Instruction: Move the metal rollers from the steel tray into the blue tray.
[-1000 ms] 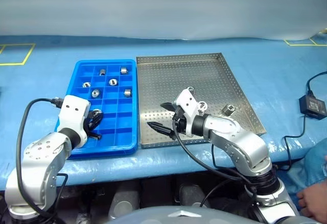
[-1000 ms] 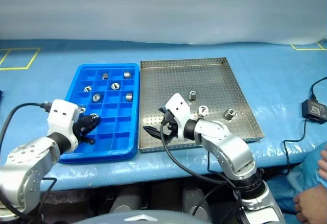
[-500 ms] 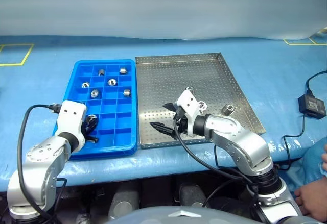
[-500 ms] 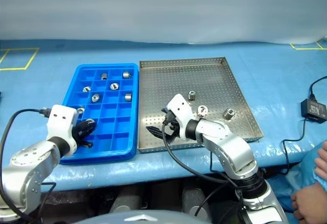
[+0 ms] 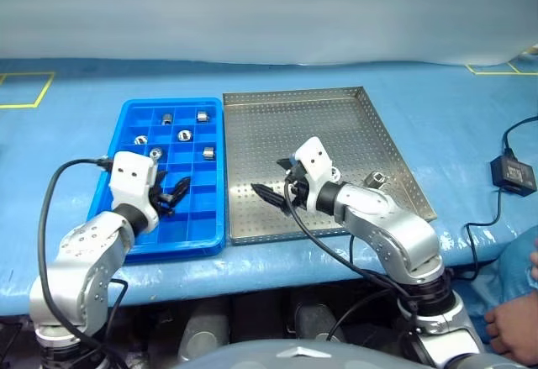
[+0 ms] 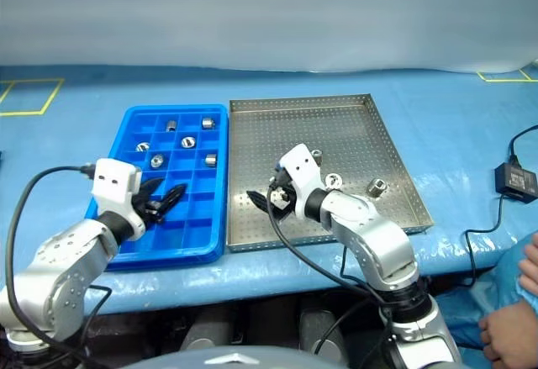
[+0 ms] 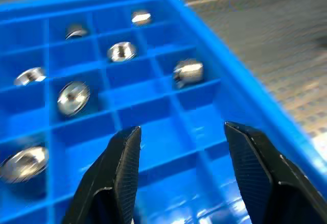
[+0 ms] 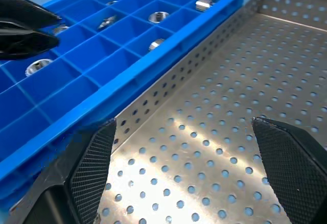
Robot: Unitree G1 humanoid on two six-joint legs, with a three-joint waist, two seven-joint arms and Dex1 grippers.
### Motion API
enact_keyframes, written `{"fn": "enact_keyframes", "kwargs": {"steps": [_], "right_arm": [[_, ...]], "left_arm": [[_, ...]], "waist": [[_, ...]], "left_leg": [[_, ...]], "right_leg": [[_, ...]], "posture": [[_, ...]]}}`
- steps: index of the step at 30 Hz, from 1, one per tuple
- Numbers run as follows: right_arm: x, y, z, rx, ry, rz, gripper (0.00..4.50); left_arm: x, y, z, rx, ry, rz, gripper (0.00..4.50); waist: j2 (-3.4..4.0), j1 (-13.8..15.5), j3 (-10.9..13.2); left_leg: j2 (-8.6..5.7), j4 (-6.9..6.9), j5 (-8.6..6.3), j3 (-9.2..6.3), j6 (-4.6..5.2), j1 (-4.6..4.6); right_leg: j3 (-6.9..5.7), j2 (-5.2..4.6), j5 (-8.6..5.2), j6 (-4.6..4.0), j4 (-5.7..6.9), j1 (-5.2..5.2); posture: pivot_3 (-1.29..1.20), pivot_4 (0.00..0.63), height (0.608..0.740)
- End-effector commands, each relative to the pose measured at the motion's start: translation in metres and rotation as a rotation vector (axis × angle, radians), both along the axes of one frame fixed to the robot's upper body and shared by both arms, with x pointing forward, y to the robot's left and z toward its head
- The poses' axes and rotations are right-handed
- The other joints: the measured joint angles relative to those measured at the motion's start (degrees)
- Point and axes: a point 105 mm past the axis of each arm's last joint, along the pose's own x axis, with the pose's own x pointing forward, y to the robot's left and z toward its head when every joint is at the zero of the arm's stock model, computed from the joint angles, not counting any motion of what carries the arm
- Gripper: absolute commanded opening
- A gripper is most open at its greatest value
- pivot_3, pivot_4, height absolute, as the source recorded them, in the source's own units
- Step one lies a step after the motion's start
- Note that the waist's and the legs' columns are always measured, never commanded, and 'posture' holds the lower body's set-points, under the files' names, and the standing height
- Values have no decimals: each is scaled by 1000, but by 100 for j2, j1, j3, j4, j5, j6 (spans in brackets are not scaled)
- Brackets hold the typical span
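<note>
Steel tray (image 5: 336,117) lay beside blue tray (image 5: 139,243), rims touching. Right gripper (image 5: 273,186) reached low over steel tray's bare near-left floor, fingers spread wide, empty. Left gripper (image 5: 172,194) hovered over blue tray's near cells, fingers apart, empty. Metal rollers (image 7: 188,72) sat in far cells; three more at 3 o'clock of right gripper.

From my remote seat, the right gripper (image 5: 271,179) hides part of the steel tray (image 5: 336,121) floor, and its white wrist partly covers one of the metal rollers (image 6: 317,157). A person's hand (image 6: 504,330) is cut off at the corner.
</note>
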Motion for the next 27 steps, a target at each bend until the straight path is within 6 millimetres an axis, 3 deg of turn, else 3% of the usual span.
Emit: {"fn": "enact_keyframes", "kwargs": {"steps": [1, 6, 11, 18, 27], "right_arm": [[20, 0, 3, -10, -15, -154, 4500], [37, 1, 8, -13, -45, -283, 4500], [60, -22, 7, -40, -52, -461, 4500], [79, -36, 12, 51, -6, -697, 4500], [99, -50, -9, 5, 44, -827, 4500]], "left_arm": [[-2, -18, 9, 7, -57, -111, 2793], [-6, -36, 6, 33, -60, -237, 2793], [-6, -48, -3, 113, -35, -333, 2793], [-1, -60, -6, 101, -39, -371, 2793], [1, -68, -7, 81, -46, -385, 2793]], "waist": [[1, -47, 0], [3, -72, 1], [3, -46, 1], [7, -116, 3], [8, -140, 4]], "left_leg": [[0, -2, 0, 0, 0, 1], [2, -5, 0, 2, 0, -1], [-2, -2, 0, 3, 1, -2], [-1, -12, 0, 4, 0, -4], [0, -12, -1, 4, 2, -4]], "right_leg": [[0, 1, -1, -2, 1, 0], [2, 11, 0, -5, 3, -6], [3, 4, 2, -1, -3, -3], [2, 16, 1, -2, 1, -12], [3, 8, 2, -2, -3, -7]], "posture": [[27, 150, 740], [42, 150, 740], [45, 150, 740], [28, 150, 740], [16, 150, 740]]}}
